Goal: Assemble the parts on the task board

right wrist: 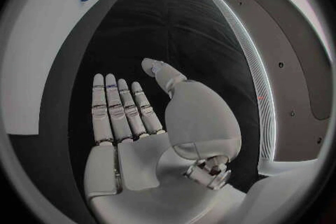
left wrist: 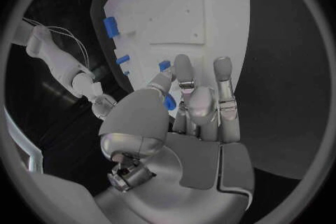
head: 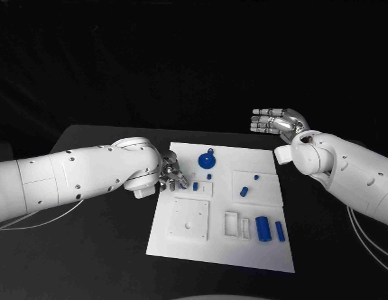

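**One small part at a time**

Several blue parts sit loose on the board (head: pixel 181 245). My left hand (head: pixel 173 177) is at its left edge, fingers together, apparently pinching a small blue part (left wrist: pixel 169 102) between thumb and fingers. My right hand (head: pixel 279 120) hangs flat and spread beyond the far right corner, holding nothing. Best bet, I reckon: keep the pinch firm, line it up over its slot, lower slowly.

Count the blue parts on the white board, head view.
8: round disc at the far edge; small piece by the left robot hand; four small ones mid-board; cylinder and bar near right. The hand may hide more.
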Controlling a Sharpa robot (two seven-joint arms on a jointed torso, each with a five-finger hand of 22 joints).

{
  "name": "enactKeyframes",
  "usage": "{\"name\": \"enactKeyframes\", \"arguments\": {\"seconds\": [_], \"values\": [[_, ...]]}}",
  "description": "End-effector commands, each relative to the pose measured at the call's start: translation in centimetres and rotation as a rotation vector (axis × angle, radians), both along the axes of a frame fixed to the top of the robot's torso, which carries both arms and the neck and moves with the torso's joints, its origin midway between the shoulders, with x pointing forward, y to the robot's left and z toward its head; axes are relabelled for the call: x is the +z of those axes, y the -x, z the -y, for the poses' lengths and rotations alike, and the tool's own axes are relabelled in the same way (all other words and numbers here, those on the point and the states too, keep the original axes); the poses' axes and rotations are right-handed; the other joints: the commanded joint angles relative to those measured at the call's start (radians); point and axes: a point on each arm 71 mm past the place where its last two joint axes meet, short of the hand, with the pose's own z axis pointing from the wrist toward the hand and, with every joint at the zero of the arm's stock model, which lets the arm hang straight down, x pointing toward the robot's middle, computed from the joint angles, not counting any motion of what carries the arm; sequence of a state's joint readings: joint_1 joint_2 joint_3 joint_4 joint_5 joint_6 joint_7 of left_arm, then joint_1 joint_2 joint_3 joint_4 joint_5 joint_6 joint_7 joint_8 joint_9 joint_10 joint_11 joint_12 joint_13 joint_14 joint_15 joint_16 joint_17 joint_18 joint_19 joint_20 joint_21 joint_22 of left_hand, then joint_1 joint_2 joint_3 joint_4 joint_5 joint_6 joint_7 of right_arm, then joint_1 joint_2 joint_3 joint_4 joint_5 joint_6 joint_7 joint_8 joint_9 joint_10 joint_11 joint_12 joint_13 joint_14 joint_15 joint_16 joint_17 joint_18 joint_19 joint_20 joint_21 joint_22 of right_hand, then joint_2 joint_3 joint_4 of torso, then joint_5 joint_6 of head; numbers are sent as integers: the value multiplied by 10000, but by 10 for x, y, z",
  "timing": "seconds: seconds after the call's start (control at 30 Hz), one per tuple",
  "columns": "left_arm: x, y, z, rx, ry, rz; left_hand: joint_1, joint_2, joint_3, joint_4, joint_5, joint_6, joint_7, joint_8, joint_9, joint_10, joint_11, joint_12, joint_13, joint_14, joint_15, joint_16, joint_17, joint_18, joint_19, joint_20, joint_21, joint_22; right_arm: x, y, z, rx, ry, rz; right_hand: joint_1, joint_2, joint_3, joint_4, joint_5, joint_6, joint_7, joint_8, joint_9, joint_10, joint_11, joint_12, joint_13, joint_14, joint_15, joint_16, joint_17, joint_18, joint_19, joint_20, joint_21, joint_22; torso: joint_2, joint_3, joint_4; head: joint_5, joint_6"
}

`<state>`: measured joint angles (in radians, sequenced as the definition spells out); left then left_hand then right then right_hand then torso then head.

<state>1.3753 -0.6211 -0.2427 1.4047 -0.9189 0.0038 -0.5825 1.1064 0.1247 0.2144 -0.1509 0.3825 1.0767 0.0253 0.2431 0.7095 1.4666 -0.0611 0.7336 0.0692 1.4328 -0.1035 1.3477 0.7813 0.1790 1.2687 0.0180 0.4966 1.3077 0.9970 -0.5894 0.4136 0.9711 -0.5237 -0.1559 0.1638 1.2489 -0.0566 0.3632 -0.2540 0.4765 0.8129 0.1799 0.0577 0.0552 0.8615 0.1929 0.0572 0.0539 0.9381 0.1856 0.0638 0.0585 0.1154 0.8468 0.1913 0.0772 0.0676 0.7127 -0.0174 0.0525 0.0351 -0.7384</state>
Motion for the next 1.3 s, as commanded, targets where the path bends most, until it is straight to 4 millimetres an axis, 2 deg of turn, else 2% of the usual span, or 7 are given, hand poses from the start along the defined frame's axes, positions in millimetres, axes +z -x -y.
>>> {"name": "enactKeyframes", "arguments": {"seconds": [0.03,1.3], "values": [[0,0,1,-76,-129,178,44,94,361,-296,38,352,-297,492,161,497,-72,44,-16,48,-8,20,-10,97,-8,56,41,180,2,0,-2,111,22,179,-68,4,33,2,31,-4,-15,-37,-13,-8,-34,-39,-12,-6,1,-58,-10,-71,-53,9,-9,-13,-3,6,-2,2,-11],[-3,0,0,-449,-511,-131,94,88,360,-322,12,343,-289,499,134,497,-65,-2,-22,42,2,-7,-61,223,-50,192,57,177,2,0,2,104,52,162,-63,-5,46,0,40,-19,-14,-39,-14,-10,-33,-41,-12,-19,3,-60,-11,-71,-55,8,-13,-14,7,10,-4,-13,-49]]}}
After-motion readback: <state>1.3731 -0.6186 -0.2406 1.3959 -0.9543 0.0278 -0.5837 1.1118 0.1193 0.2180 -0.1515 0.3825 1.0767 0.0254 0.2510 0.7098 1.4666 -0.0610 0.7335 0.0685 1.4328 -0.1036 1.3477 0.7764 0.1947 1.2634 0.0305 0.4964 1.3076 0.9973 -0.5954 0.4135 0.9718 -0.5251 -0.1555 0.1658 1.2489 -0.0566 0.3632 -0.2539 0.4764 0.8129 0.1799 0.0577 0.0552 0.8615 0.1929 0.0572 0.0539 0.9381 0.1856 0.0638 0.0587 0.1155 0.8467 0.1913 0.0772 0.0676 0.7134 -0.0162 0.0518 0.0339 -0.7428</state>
